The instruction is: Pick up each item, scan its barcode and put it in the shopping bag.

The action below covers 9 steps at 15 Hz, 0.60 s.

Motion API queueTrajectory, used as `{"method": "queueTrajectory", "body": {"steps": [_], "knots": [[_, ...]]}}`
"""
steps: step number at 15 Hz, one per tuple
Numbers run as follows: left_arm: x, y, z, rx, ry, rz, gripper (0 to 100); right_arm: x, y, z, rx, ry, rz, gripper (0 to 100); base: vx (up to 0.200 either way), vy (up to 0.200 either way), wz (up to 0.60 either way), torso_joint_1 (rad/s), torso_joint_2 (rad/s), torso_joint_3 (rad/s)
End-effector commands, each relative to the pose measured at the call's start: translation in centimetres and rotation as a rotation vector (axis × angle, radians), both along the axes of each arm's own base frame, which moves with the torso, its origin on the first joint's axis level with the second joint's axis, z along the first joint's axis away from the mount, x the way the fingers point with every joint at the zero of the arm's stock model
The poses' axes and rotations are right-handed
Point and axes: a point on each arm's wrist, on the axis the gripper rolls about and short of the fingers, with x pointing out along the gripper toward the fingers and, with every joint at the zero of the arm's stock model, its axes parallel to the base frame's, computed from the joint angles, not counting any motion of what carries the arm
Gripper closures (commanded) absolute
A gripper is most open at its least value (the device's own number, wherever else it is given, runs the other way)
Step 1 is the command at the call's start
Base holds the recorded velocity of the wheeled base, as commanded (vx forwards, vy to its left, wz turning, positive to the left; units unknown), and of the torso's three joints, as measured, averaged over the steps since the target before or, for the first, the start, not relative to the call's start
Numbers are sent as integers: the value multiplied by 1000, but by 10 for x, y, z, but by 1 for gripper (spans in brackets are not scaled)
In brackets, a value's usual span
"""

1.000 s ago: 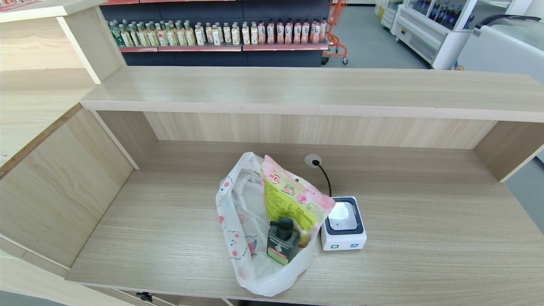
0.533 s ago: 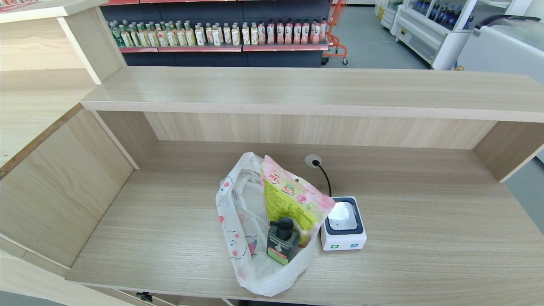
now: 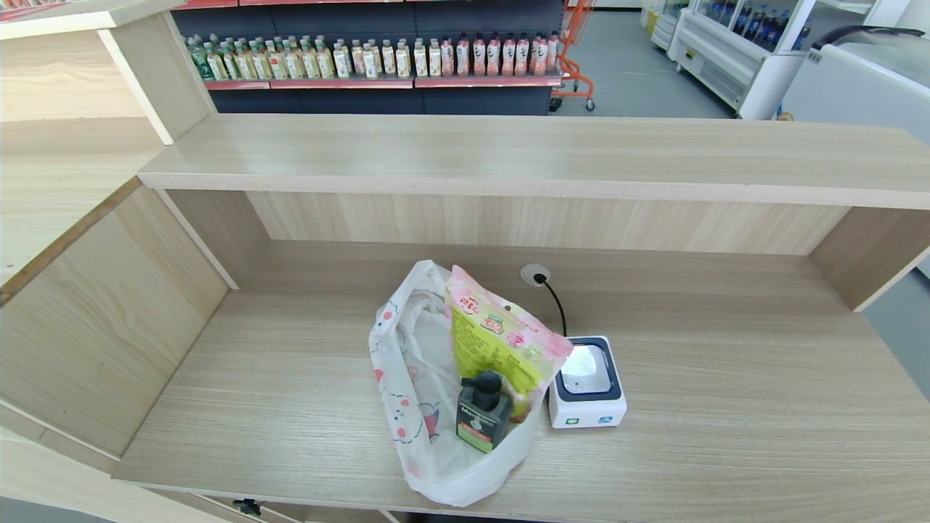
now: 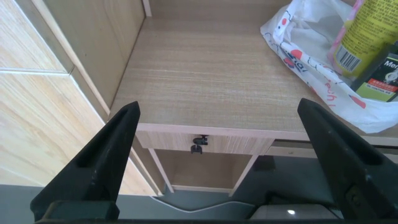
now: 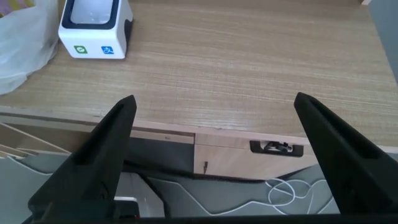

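Now the bag (image 3: 398, 407) sits at lower centre of the head view on the counter (image 3: 726, 407), with the pouch (image 3: 494, 341) and bottle (image 3: 481, 415) standing inside and the scanner (image 3: 587, 381) just to its right. The left gripper (image 4: 214, 162) hangs off the counter's near edge by the bag, fingers spread wide and empty. The right gripper (image 5: 214, 165) hangs off that edge near the scanner, also spread and empty.

The wooden bench (image 3: 726, 407) carries a white shopping bag (image 3: 407, 407) at lower centre, with a white scanner (image 3: 587, 383) just right of it.
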Motion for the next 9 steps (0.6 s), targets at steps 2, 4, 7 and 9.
{"method": "queueTrajectory", "body": {"steps": [2,4,7,9], "knots": [[0,0,0,0,0,0,0,0,0,0,2,9,0,0,0,0,0,0,0,0],[0,0,0,0,0,0,0,0,0,0,0,9,0,0,0,0,0,0,0,0],[0,0,0,1,0,0,0,0,0,0,2,9,0,0,0,0,0,0,0,0],[0,0,0,0,0,0,0,0,0,-1,5,10,-1,0,0,0,0,0,0,0]]}}
